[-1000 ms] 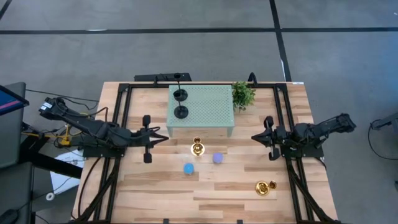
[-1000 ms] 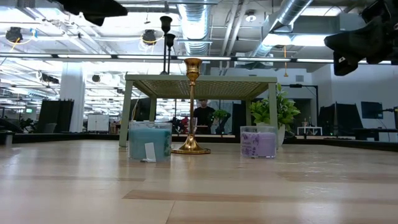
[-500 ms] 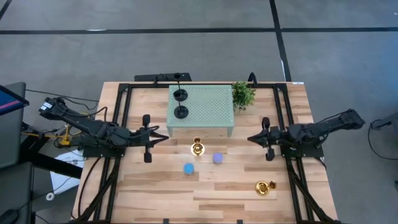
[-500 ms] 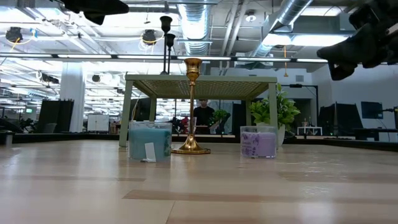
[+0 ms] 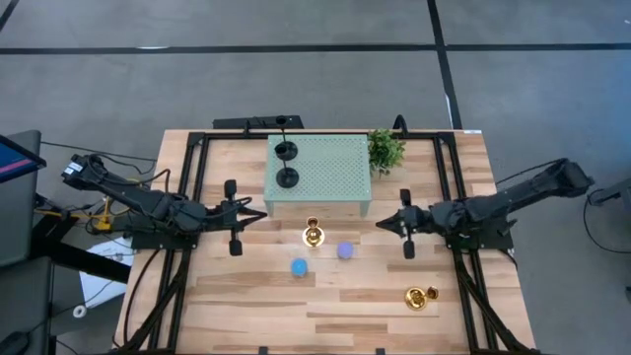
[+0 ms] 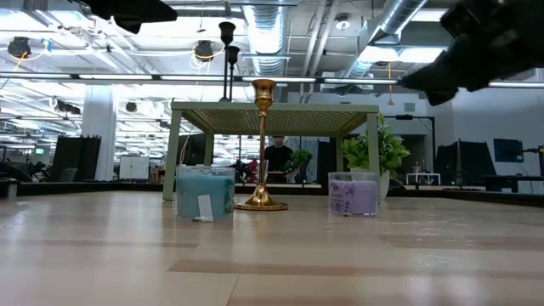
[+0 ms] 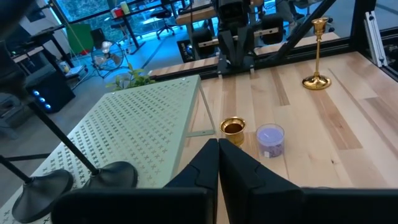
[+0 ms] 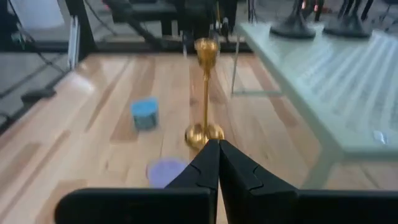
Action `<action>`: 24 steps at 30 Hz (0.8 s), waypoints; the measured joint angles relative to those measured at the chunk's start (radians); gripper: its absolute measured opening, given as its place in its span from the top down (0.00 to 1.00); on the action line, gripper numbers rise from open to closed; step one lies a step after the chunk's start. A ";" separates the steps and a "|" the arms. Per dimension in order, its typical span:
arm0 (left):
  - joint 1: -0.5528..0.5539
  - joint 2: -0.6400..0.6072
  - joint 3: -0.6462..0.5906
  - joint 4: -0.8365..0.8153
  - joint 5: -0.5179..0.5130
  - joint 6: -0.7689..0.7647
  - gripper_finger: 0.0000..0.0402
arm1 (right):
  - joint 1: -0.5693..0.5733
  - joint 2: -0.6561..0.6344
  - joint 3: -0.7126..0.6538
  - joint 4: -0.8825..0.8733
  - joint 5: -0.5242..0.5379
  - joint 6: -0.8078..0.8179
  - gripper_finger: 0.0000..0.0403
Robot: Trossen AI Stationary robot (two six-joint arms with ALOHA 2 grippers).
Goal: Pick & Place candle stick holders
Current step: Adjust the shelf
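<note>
Two matte black candle stick holders (image 5: 286, 164), flat round bases with thin stems, stand on the pale green perforated metal stand (image 5: 330, 168). A shiny gold holder (image 5: 313, 235) stands upright on the wooden table (image 5: 246, 296) just before the stand, between a blue candle jar (image 5: 299, 266) and a lilac one (image 5: 345, 250). Another gold holder (image 5: 421, 297) sits near the right front. A potted plant (image 5: 385, 149) is beside the stand. The right gripper (image 5: 385, 225) hovers pinched together near the upright gold one; the left gripper (image 5: 258, 210), also closed, waits opposite.

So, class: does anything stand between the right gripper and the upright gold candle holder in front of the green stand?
Nothing tall does. The right gripper, shut, faces the upright gold holder across the table; only the low purple candle sits near that line, slightly off it.
</note>
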 joint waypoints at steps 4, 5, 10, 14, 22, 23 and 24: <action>0.000 0.000 0.000 0.000 0.000 0.000 0.97 | -0.016 0.120 0.020 0.126 -0.007 -0.052 1.00; 0.000 0.000 0.000 0.000 0.000 0.000 0.97 | -0.020 0.150 0.034 0.135 -0.008 -0.055 1.00; 0.000 0.000 0.000 -0.001 0.000 0.000 0.97 | -0.063 0.288 0.126 0.140 -0.033 -0.057 1.00; 0.000 0.000 0.000 -0.001 0.000 0.000 0.97 | -0.107 0.407 0.214 0.141 -0.114 -0.058 1.00; 0.000 0.000 0.000 -0.001 0.000 0.000 0.97 | -0.161 0.645 0.313 0.166 -0.177 -0.084 1.00; 0.000 0.000 0.000 -0.001 0.000 0.000 0.97 | -0.162 0.666 0.323 0.191 -0.177 -0.081 1.00; 0.000 0.000 0.000 -0.002 0.000 0.000 0.97 | -0.164 0.683 0.332 0.213 -0.185 -0.077 1.00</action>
